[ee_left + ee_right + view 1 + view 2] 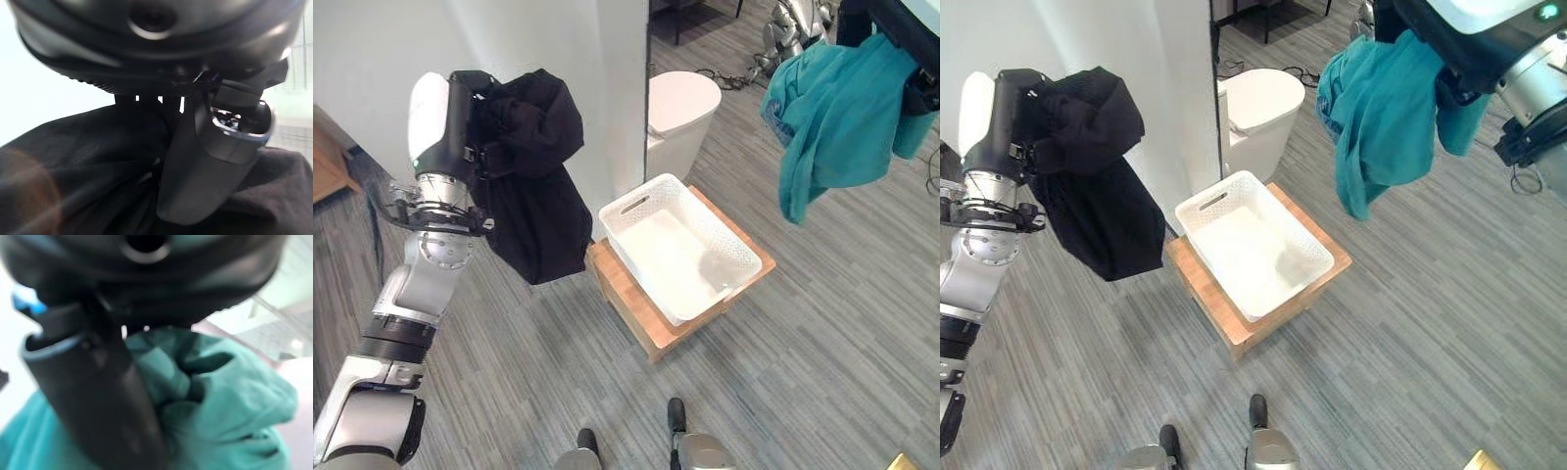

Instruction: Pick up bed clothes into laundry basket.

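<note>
Crumpled black cloth (536,186); teal cloth (832,127); perforated basket (677,245).

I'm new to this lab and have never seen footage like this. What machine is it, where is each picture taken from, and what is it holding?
This is a two-armed humanoid robot. Two pictures come from a stereo camera on its head, looking down; the other two come from cameras on its wrists, very close to each hand. Its left hand is closed on a black cloth garment, held up in the air. Its right hand is closed on a teal cloth garment, also raised. Below and between them, an empty white perforated plastic laundry basket sits on a low wooden stand on grey striped carpet. A white lidded bin stands behind it.
</note>
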Controlling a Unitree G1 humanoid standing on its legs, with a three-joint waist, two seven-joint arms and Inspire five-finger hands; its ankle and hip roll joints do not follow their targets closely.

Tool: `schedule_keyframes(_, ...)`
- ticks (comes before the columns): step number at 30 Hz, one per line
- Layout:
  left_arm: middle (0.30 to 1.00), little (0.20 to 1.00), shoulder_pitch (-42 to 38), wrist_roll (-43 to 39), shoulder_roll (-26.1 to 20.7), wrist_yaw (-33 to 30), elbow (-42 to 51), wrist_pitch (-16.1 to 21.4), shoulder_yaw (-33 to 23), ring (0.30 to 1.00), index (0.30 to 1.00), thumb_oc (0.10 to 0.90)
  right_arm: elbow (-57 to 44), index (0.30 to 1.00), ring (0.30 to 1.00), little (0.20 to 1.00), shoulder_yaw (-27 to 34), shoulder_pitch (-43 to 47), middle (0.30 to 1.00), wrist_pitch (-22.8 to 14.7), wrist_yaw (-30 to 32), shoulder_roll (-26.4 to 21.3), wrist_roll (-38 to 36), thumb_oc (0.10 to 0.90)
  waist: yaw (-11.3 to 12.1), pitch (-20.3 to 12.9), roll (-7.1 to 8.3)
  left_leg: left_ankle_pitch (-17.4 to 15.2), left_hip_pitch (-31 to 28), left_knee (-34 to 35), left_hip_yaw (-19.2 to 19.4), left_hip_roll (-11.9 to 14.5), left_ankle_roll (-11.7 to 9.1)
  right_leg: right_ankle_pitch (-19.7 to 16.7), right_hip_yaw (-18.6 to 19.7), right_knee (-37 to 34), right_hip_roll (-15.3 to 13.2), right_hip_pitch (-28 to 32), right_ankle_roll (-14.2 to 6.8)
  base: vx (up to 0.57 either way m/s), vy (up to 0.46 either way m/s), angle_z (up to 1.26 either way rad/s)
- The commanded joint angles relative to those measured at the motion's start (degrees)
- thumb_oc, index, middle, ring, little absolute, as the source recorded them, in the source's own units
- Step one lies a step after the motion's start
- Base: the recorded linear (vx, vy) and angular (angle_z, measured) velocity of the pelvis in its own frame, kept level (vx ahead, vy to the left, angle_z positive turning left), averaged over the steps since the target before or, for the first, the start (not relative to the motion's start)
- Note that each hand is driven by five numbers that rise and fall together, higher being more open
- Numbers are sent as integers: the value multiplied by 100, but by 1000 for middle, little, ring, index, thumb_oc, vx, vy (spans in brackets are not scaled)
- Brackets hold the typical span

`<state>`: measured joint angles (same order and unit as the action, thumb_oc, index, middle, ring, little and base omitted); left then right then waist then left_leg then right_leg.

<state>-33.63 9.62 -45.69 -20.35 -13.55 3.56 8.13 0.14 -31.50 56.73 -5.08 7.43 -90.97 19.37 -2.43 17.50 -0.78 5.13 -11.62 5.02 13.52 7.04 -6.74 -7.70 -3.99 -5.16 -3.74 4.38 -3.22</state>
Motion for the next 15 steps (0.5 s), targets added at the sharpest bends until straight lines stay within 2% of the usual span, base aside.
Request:
schedule_keyframes(1,300,300,2,203,-817,-680,21,168,-511,300,300,400,122,300,300,300,-35,413,300,197,216,199,-211,400,100,-1143,260,-415,384,-29,-97,-146,55,920,-428,225,-969,503,-871,45,-12,14)
schedule_keyframes(3,300,300,346,179,-863,-727,-31,149,-839,300,300,400,176,300,300,300,-149,465,300,210,175,306,-222,400,153,-1141,251,-415,403,-19,-129,-131,33,924,-482,190,-965,522,-862,68,-35,23)
schedule_keyframes(4,300,300,945,193,-859,-751,145,141,-1315,300,300,400,193,300,300,300,-125,288,300,217,136,365,-43,400,199,-1144,257,-417,428,-7,-184,-115,17,937,-518,169,-963,538,-846,81,-54,31)
schedule_keyframes(6,300,300,1348,196,-747,-748,238,164,-1589,300,300,400,253,300,300,300,43,-17,300,223,98,438,-27,400,235,-1134,226,-423,439,-4,-229,-115,14,956,-548,164,-957,547,-830,51,-28,16)
schedule_keyframes(10,300,300,1889,127,-564,-687,471,280,-1854,300,300,400,382,300,300,300,535,-760,300,200,38,635,8,400,336,-1117,257,-408,478,-2,-336,-111,-4,975,-644,137,-950,600,-817,19,-18,11)
schedule_keyframes(15,300,300,2059,-278,-273,-574,593,486,-1768,300,300,400,944,300,300,300,909,-1442,300,253,79,899,98,400,505,-971,318,-336,640,-11,-525,-95,-34,994,-821,145,-942,586,-789,-29,-42,17)
